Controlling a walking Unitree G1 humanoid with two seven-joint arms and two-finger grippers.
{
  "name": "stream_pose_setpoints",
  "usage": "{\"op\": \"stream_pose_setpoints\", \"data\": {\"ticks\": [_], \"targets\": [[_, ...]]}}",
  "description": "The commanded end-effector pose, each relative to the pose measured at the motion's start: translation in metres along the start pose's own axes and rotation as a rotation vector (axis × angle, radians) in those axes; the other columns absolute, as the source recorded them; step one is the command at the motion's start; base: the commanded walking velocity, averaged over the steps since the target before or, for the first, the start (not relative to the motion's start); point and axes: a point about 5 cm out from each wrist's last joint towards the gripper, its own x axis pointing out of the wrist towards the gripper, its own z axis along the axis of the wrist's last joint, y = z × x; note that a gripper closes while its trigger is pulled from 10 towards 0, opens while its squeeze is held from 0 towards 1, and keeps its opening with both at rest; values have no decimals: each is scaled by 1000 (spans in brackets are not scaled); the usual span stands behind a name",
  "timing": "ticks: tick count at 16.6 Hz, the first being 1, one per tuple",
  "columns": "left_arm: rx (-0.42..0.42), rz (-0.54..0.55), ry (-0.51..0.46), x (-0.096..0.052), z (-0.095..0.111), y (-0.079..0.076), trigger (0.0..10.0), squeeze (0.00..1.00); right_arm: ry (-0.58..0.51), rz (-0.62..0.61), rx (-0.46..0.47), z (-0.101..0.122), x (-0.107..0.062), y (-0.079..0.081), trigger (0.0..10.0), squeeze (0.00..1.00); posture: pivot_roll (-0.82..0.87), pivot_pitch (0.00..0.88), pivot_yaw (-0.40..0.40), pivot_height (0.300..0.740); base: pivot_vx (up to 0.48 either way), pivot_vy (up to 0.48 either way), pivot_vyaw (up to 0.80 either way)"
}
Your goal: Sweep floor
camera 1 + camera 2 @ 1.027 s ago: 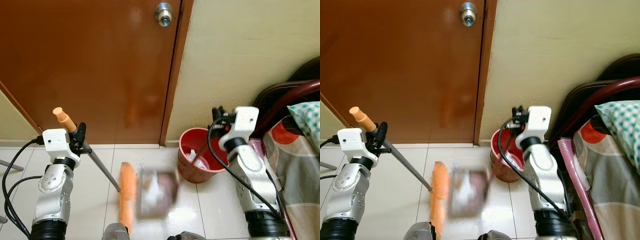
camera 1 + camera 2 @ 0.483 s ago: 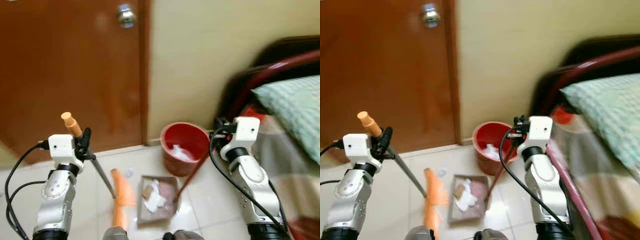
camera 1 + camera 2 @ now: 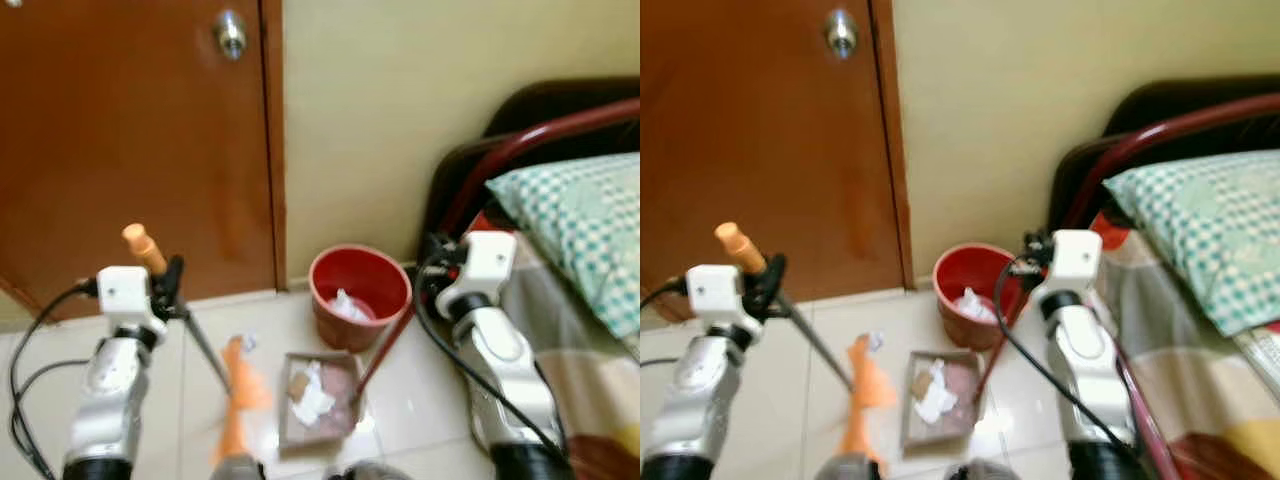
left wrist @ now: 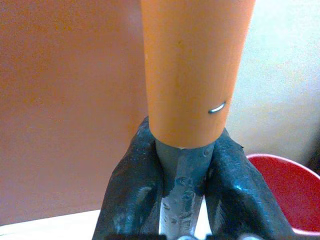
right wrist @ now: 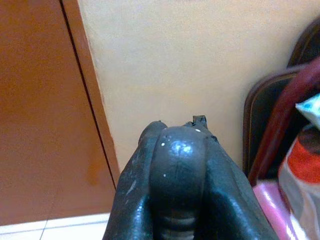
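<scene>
A brown door (image 3: 130, 140) and a bed (image 3: 560, 230) with a checked pillow (image 3: 575, 215) flank a red bin (image 3: 358, 295) standing against the wall. On the floor (image 3: 420, 400) before the bin lies a dustpan (image 3: 320, 400) holding paper scraps (image 3: 312, 392), just beside the orange broom (image 3: 238, 395). The left gripper (image 4: 182, 165) is clamped on the broom's shaft, and the right gripper (image 5: 180, 165) is closed around the dustpan's handle.

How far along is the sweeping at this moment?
Done: paper scraps sit in the dustpan, and some paper lies in the red bin. In hand: the left pincer clamps the broom by its handle, and the right pincer grips the dustpan's long handle. Left: a small scrap lies on the tiles by the broom head, and the dustpan looks not yet emptied into the bin.
</scene>
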Motion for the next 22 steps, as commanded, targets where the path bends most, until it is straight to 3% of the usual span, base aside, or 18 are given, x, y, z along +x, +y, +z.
{"op": "stream_pose_setpoints", "data": {"ticks": [1, 3, 7, 9, 10, 15, 20, 22], "targets": [[19, -9, 16, 1, -1, -2, 10000, 0, -37, -11, -3, 8, 0, -6, 10000, 0, 1, 43, -23, 740, 0, 0, 0], [22, 16, 20, 1, -2, 2, 10000, 0, -54, 15, 8, 13, 3, -3, 10000, 0, 1, 41, -23, 740, 0, 0, 0], [124, 207, 51, -1, -9, 27, 10000, 0, -119, 75, 71, 39, 14, 6, 10000, 0, -5, 35, -25, 740, 0, 0, 0], [134, 229, 53, -2, -9, 31, 10000, 0, -137, 83, 88, 46, 16, 7, 10000, 0, -7, 35, -26, 740, 0, 0, 0], [141, 248, 59, -2, -10, 34, 10000, 0, -169, 90, 122, 59, 22, 9, 10000, 0, -10, 35, -26, 740, 0, 0, 0], [128, 257, 61, 3, -15, 28, 10000, 0, -273, 153, 270, 112, 46, 18, 10000, 0, -14, 25, -28, 740, 0, 0, 0], [118, 255, 59, 5, -16, 25, 10000, 0, -426, 170, 183, 162, 58, 16, 10000, 0, -9, 22, -30, 740, 0, 0, 0], [116, 252, 59, 5, -17, 24, 10000, 0, -486, 153, 77, 179, 58, 9, 10000, 0, -10, 23, -31, 740, 0, 0, 0]]}}
